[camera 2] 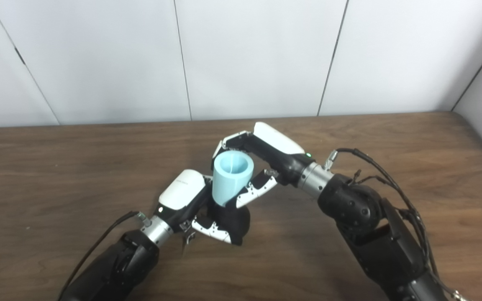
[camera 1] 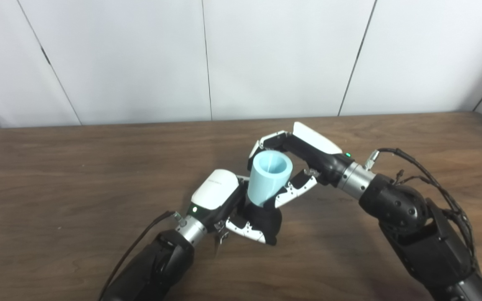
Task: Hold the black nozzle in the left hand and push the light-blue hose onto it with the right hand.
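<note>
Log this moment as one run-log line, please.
left hand: shut on black nozzle | right hand: shut on light-blue hose | hose: lower end at nozzle top, open end up | seating depth: cannot tell

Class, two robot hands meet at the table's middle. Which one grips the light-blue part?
The right robot hand, reaching from the right, wraps the light-blue hose. The left robot hand sits lower, holding the black nozzle beneath it.
</note>
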Motion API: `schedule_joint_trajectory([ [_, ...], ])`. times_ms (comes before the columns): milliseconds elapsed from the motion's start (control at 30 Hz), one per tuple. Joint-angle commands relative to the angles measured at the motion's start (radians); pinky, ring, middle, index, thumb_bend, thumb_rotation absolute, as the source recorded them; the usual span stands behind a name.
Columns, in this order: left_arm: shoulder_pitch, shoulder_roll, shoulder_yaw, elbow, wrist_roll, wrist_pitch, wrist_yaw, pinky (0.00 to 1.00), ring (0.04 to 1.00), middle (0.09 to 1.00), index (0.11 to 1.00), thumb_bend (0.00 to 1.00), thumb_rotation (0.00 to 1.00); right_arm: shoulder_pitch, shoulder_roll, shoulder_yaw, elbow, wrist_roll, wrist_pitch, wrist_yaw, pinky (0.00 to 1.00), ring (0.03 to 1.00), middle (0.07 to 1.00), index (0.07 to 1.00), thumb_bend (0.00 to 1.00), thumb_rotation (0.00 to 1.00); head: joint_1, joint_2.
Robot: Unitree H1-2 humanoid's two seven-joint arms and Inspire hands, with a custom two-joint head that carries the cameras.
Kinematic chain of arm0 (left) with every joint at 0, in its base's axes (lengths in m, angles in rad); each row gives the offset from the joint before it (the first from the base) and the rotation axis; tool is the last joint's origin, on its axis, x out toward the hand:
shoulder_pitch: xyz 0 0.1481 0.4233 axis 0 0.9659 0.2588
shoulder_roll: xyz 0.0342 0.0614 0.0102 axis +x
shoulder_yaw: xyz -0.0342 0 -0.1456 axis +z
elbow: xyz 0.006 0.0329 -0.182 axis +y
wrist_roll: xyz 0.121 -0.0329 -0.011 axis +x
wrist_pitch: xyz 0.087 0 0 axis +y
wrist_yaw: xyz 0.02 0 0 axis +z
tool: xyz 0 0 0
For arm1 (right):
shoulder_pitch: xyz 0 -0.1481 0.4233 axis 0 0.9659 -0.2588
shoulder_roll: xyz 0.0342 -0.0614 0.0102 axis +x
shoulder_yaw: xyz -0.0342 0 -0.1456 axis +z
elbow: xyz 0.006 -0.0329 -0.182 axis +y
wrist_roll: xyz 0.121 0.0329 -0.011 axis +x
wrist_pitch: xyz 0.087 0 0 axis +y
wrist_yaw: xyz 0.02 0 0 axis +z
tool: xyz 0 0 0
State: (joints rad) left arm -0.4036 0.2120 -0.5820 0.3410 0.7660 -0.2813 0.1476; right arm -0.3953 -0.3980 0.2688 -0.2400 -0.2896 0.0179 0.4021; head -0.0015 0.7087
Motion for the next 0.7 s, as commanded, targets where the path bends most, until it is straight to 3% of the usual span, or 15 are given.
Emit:
schedule_joint_trajectory([
  [0,0.074,0.017,-0.045,0.042,0.035,0.026,-0.085,0.31,0.382,0.437,0.499,0.53,0.00,0.008,-0.002,0.011,0.020,-0.004,-0.007,0.019,0.33,0.402,0.477,0.529,0.52,0.00,-0.001,0.003],
  [433,0.074,0.008,-0.048,0.040,0.030,0.029,-0.091,0.34,0.394,0.444,0.497,0.53,0.00,0.022,-0.021,0.119,-0.021,-0.051,0.127,0.093,0.34,0.399,0.488,0.507,0.52,0.00,0.001,0.011],
  [667,0.075,0.010,-0.049,0.042,0.033,0.032,-0.092,0.33,0.391,0.442,0.499,0.53,0.00,0.012,-0.037,0.137,-0.030,-0.042,0.161,0.097,0.33,0.396,0.489,0.508,0.52,0.00,0.001,0.011],
])
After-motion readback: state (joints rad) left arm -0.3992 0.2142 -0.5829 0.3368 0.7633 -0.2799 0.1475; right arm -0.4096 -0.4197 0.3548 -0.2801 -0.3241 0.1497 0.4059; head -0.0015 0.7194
